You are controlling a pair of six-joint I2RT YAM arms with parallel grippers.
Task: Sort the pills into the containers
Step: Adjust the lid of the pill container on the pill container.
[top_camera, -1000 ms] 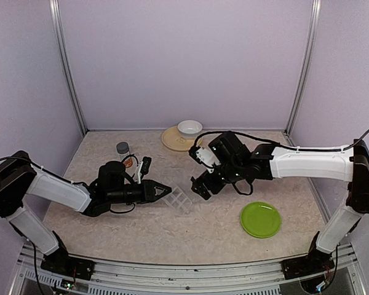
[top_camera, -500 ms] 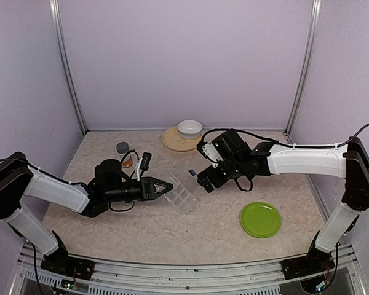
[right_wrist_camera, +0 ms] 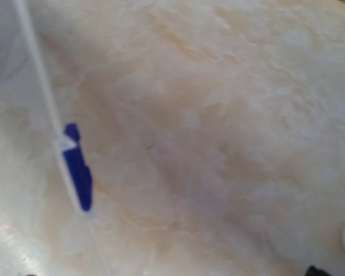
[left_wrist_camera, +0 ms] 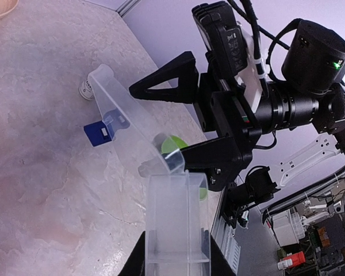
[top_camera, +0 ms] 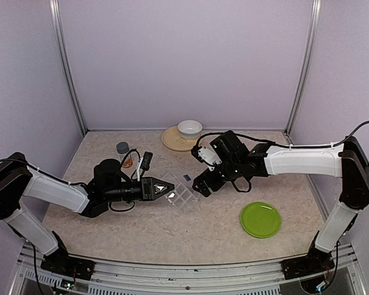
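Your left claw (top_camera: 166, 188) is clamped on the near end of the pill box (top_camera: 183, 200), which is held above the table (top_camera: 190, 239) between the two arms. Its lid (left_wrist_camera: 129, 121) stands open, tilted away from that claw. Your right claw (top_camera: 200, 184) has its jaws wide apart and holds nothing; it hangs just beyond the lid, close to the blue tab (left_wrist_camera: 98, 133) on the lid's edge. That closeness is the main risk. The plastic is nearly see-through and the right wrist view is blurred, so you could misjudge the lid's edge and knock it. A knock there would likely twist the box out of the left grip, which bites only one end, or snap the lid shut. Either jolt could scatter anything lying in the compartments. Pushing down on the far end could also lever the box against the held end.

By my count you have one pill box with one lid and one blue tab, one green plate (top_camera: 260, 219), and one white bowl (top_camera: 189, 127) on one tan plate (top_camera: 170, 140). There is also one grey-capped bottle (top_camera: 122, 148). I can count no pills: none shows in any view, in the box or on the table.
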